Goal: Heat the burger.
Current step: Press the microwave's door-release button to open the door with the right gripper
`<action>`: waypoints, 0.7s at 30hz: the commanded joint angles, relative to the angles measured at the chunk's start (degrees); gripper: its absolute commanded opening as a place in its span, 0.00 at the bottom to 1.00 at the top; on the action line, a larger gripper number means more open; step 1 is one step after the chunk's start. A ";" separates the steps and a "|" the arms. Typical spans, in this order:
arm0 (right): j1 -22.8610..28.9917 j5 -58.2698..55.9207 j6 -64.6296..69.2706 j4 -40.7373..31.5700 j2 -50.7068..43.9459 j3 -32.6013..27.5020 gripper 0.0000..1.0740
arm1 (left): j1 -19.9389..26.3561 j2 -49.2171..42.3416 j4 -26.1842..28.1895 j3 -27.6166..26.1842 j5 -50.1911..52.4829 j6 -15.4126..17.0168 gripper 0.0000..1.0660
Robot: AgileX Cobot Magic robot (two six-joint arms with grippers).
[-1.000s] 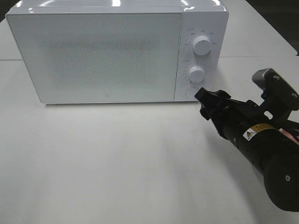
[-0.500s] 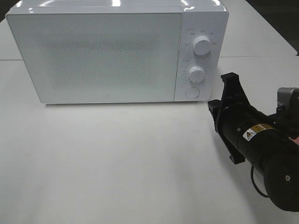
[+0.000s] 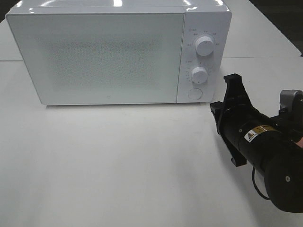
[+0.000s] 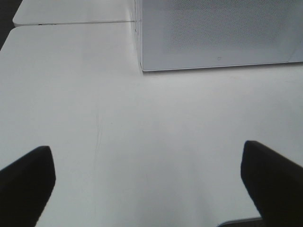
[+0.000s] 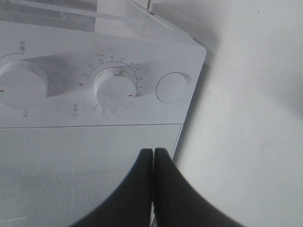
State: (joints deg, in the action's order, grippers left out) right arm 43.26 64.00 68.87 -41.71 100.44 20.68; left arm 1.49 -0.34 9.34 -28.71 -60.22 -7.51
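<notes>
No burger shows in any view. The white microwave (image 3: 109, 54) stands at the back of the table with its door closed. My right gripper (image 3: 217, 111) hovers just right of the microwave's front corner, a little short of the control panel. In the right wrist view the right gripper (image 5: 153, 153) is shut on nothing, its fingertips pressed together and pointing at the panel below the lower dial (image 5: 115, 89) and the round button (image 5: 173, 87). The left gripper (image 4: 146, 147) is open over bare table, facing the microwave's front corner (image 4: 213, 33); it is out of the exterior high view.
The control panel carries an upper dial (image 3: 204, 45), a lower dial (image 3: 199, 74) and a round button (image 3: 194, 93). White tabletop (image 3: 118, 161) stretches in front of the microwave. A seam between two tables runs behind it (image 4: 71, 22).
The right gripper stayed in place, rolled about its wrist, and its jaws closed. In the last half second it has barely moved.
</notes>
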 commanded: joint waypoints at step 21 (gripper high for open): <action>-2.98 0.23 8.31 1.60 13.01 11.46 0.00 | -0.23 -0.57 0.57 0.23 0.80 0.00 0.94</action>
State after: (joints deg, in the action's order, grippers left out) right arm 40.57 64.17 76.83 -41.08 113.39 31.63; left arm 1.49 -0.34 9.34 -28.71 -60.22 -7.51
